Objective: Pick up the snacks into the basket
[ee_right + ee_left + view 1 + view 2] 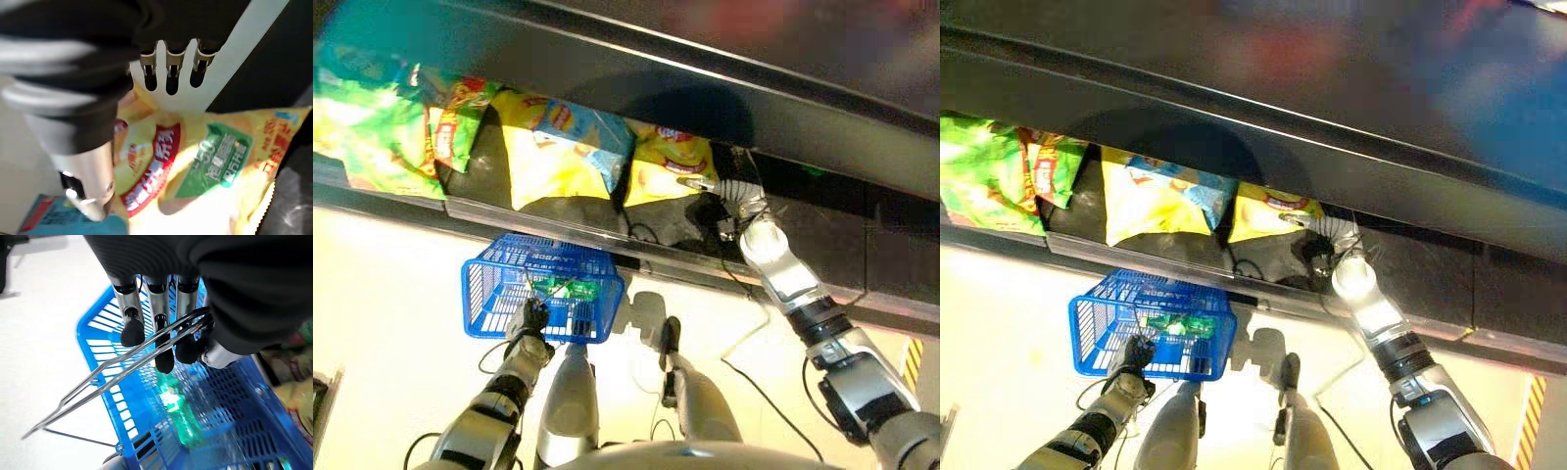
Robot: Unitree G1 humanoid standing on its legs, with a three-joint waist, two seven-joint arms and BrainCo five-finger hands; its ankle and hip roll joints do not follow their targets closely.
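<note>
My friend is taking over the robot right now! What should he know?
Left hand: fingers curled round the wire handle of the blue plastic basket, held below the shelf.
Right hand: reaching into the dark shelf, at the yellow snack bag; fingers open.
Done: one green packet lies in the basket.
Left: the yellow bag, more yellow, blue-topped and green bags on the shelf.
</note>
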